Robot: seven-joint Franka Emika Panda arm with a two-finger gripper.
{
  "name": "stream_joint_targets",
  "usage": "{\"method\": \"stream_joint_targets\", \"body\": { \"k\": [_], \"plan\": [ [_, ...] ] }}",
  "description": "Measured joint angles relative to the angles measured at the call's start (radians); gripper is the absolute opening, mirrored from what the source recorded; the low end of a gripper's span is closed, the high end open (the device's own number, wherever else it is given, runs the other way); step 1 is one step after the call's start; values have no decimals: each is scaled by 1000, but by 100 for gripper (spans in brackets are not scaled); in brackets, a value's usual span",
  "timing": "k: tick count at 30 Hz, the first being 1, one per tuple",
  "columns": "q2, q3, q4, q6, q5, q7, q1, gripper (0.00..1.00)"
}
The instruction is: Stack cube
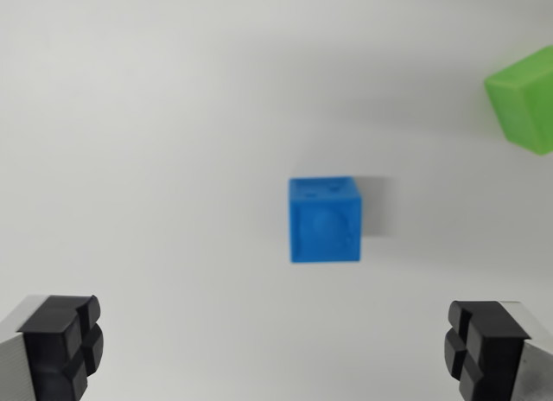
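- Near the centre of the wrist view, the blue cube (324, 219) is seen resting on the plain white table (155, 116), with its top face and one side face visible.
- Below the blue cube, the gripper (272, 345) is held with its jaws spread wide and nothing between them; one black pad (62, 345) sits at the lower left and the other at the lower right.
- The blue cube is judged to be the stacking base; it lies ahead of the gap between the pads, though slightly toward the wrist view's right of the midline.
- Up and to the right of the blue cube, the green cube (525, 98) is cut off by the frame edge; it is well apart from the blue cube and appears turned at an angle to it.
- The green cube is taken to be the likely piece to be picked, although this cannot be confirmed from the view.
- All four sides of the blue cube are clear of other items, so room for the pads is available on either flank.
- The blue cube's side edges run roughly parallel to the pad faces, but some wrist rotation is expected to be needed for the green cube.
- A larger move to the right, toward the green cube, is advised before descent.
- The table's edges are not shown, so the outer limits cannot be stated.
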Motion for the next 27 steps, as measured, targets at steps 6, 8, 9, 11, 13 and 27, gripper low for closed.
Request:
{"method": "stream_joint_targets", "body": {
  "k": [6,8,9,11,13,27],
  "plan": [
    [24,-3,1,25,0,-53,-17,100],
    [34,-5,2,34,0,-73,-23,100],
    [39,-5,3,39,0,-84,-27,100],
    [49,-6,4,48,0,-104,-34,100],
    [60,-7,6,57,0,-126,-41,100],
    [144,-9,35,118,2,-278,-95,100]
  ]
}}
